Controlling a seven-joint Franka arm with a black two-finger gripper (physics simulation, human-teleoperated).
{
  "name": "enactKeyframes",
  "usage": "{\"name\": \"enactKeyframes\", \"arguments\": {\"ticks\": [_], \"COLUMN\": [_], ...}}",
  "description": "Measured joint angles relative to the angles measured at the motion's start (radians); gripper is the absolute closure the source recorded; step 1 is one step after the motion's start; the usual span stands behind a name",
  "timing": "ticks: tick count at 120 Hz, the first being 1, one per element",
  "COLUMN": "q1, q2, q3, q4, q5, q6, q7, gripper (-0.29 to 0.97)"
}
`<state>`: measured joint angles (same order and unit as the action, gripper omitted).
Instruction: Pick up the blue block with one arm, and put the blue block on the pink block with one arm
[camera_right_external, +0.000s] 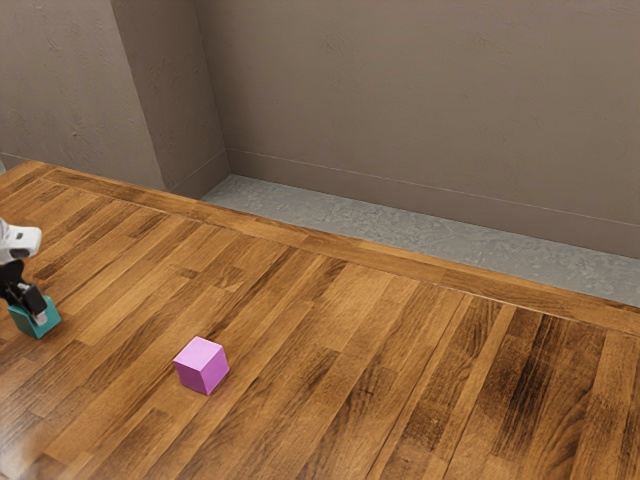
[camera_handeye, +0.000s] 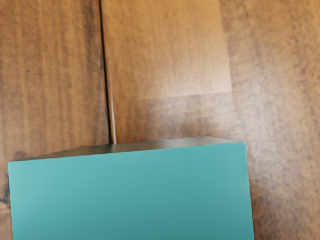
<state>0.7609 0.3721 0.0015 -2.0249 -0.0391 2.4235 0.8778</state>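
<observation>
Across the scene lies a brown wooden plank table (camera_right_external: 400, 330). Near its middle sits a pink cube block (camera_right_external: 201, 365). Well apart, at the exterior view's left edge, a teal-blue cube block (camera_right_external: 32, 324) sits directly under the black two-finger gripper (camera_right_external: 30, 308); whether it grips cannot be told.

no readable text or markings

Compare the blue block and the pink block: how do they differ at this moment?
Colour: the blue block is teal-blue, the pink block bright pink. Place: the blue block is at the exterior view's left edge, the pink block further to its right. Company: the claw is down over the blue block; the pink block stands alone, untouched. Both are plain cubes of like size.
</observation>
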Motion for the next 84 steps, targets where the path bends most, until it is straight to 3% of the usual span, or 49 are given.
{"name": "enactKeyframes", "arguments": {"ticks": [84], "q1": [0.014], "q2": [0.038], "q3": [-0.008], "q4": [0.035], "q5": [-0.03], "q6": [0.012], "q7": [0.048], "gripper": [0.05]}}
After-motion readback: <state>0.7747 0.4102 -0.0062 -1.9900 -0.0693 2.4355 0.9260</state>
